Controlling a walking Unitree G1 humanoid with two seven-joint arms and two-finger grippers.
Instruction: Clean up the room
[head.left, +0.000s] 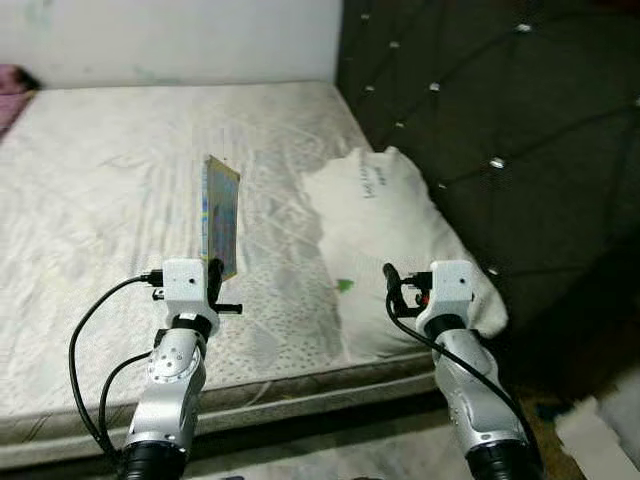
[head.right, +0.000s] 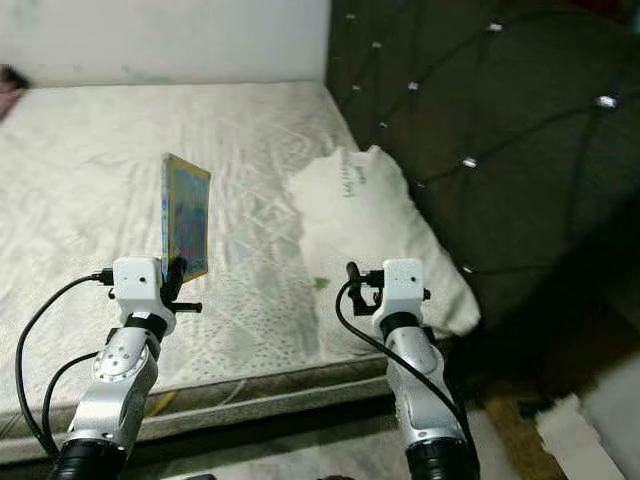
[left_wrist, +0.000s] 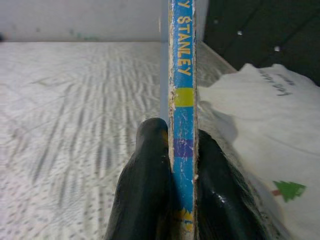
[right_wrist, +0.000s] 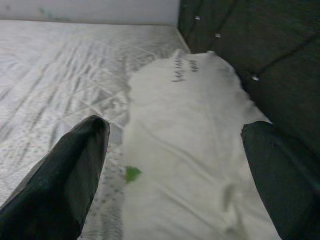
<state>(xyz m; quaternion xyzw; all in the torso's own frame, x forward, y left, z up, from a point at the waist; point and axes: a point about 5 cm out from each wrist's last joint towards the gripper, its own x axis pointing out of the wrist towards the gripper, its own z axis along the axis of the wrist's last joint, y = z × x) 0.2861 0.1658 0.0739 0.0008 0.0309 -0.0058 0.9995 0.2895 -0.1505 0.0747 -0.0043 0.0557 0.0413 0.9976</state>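
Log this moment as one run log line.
left claw: shut on book, upright over bed | right claw: open above pillow

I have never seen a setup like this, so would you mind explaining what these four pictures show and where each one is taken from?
This is a humanoid robot with two silver arms, each ending in a gripper of two long black fingers. The two wide pictures come from a stereo camera on its head, looking down at a bare mattress beside a dark tufted headboard. The other two come from cameras on its wrists, looking along the fingers.

The left gripper is shut on a thin, colourful book, holding it upright by its lower edge above the mattress; the left wrist view shows its blue spine between the fingers. The right gripper is open and holds nothing, poised over a white pillow that lies against the headboard and has a small green tree printed on it.
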